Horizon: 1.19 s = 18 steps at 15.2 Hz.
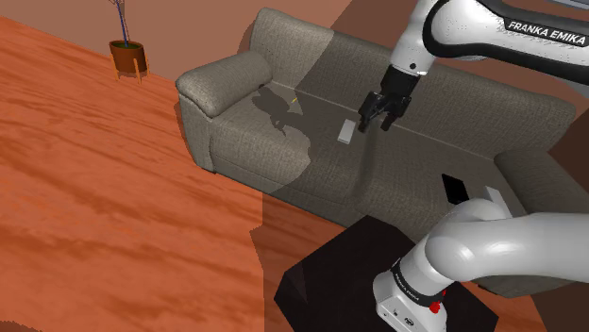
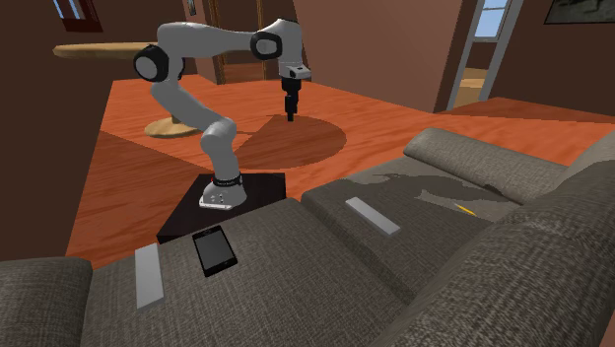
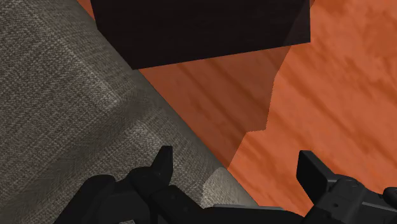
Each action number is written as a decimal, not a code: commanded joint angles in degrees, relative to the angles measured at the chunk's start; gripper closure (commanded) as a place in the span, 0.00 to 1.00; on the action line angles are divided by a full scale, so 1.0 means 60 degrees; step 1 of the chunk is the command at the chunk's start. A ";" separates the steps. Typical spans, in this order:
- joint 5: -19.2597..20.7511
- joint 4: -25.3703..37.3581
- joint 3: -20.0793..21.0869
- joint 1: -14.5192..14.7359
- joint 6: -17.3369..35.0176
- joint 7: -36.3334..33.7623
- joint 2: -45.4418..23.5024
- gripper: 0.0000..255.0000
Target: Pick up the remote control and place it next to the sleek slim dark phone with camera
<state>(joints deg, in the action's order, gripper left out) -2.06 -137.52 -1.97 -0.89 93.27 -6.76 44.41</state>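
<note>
Here the gripper [image 3: 236,162] hangs with its fingers spread wide and nothing between them. It is above the front edge of the sofa [image 1: 236,141], where grey cushion meets the orange wood floor [image 3: 331,95]. The arm [image 1: 472,33] reads FRANKA EMIKA. The remote control [image 2: 373,215], a slim grey bar, lies flat on one of the sofa's two cushions with bare fabric all round, its long axis running front to back. The dark phone [image 2: 214,249] lies on the sofa's other seat.
</note>
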 commanded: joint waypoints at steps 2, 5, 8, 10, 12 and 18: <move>0.0050 0.0039 -0.0054 -0.0081 0.0255 -0.0040 -0.0295 0.00; 0.0189 0.0222 -0.0225 -0.0314 0.0984 -0.0168 -0.1205 0.00; 0.0305 0.0497 -0.0406 -0.0533 0.1650 -0.0300 -0.2143 0.00; 0.0367 0.0731 -0.0534 -0.0670 0.2056 -0.0388 -0.2778 0.00; 0.0413 0.1002 -0.0664 -0.0802 0.2428 -0.0473 -0.3418 0.00; 0.0445 0.2030 -0.1073 -0.1174 0.3339 -0.0698 -0.5347 0.00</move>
<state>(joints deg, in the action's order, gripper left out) 0.52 -126.78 -7.65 -7.34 112.61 -11.20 14.39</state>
